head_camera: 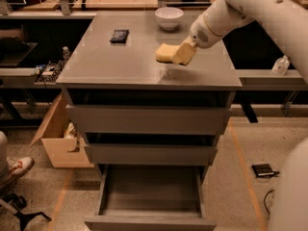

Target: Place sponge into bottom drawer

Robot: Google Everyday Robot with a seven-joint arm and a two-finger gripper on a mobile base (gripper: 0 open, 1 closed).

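The pale yellow sponge (pixel 163 53) is held at its right end by my gripper (pixel 184 53), which is shut on it. The sponge hangs slightly above the grey cabinet top (pixel 120 61), right of centre, with a faint shadow under it. My white arm reaches in from the upper right. The bottom drawer (pixel 151 192) is pulled open at the foot of the cabinet, and its grey tray holds nothing. It lies well below and in front of the gripper.
A white bowl (pixel 169 17) stands at the back of the cabinet top and a small black object (pixel 119 35) lies back left. The two wider drawers (pixel 147 119) above are partly open. A cardboard box (pixel 60 141) sits on the floor at left.
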